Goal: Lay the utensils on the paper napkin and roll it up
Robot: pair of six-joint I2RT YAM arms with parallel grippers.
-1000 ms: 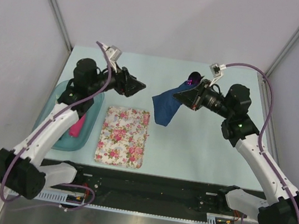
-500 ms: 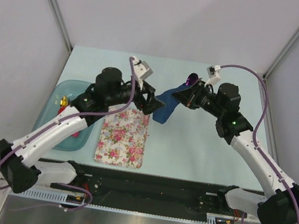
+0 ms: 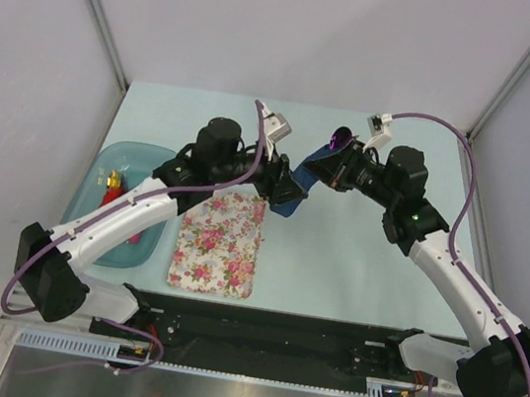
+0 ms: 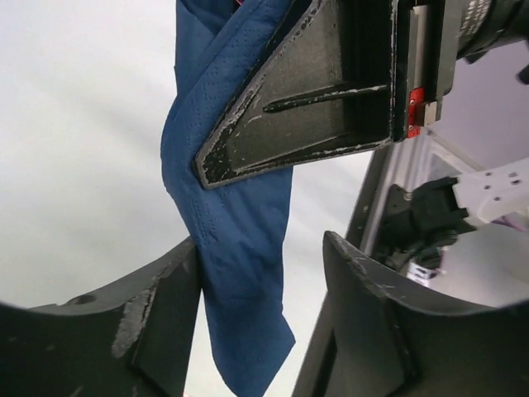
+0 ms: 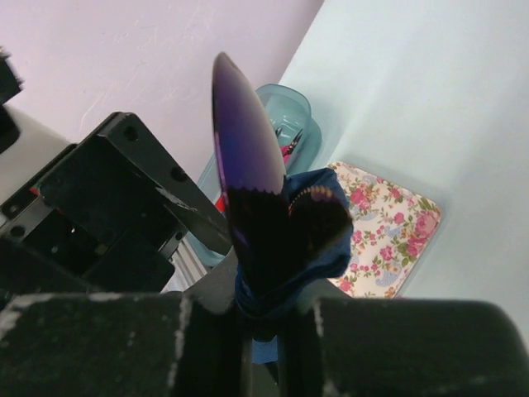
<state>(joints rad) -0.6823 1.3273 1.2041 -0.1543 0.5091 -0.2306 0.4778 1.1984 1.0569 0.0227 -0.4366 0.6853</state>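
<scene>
Both napkin (image 4: 240, 223) and spoon (image 5: 240, 157) are clamped in the right hand (image 5: 260, 318); left hand (image 4: 260, 252) gapes around napkin's tail.

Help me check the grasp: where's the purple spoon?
Top view, right of centre: purple spoon sticks out of the right gripper, held together with the navy napkin.

navy napkin (image 4: 240, 240) dangling, purple spoon (image 5: 240, 149) wrapped inside

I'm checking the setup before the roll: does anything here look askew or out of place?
Yes. The paper napkin is not lying flat: it is bunched together with the purple spoon in the shut right claw, and its twisted tail dangles in midair inside the open left claw.
</scene>
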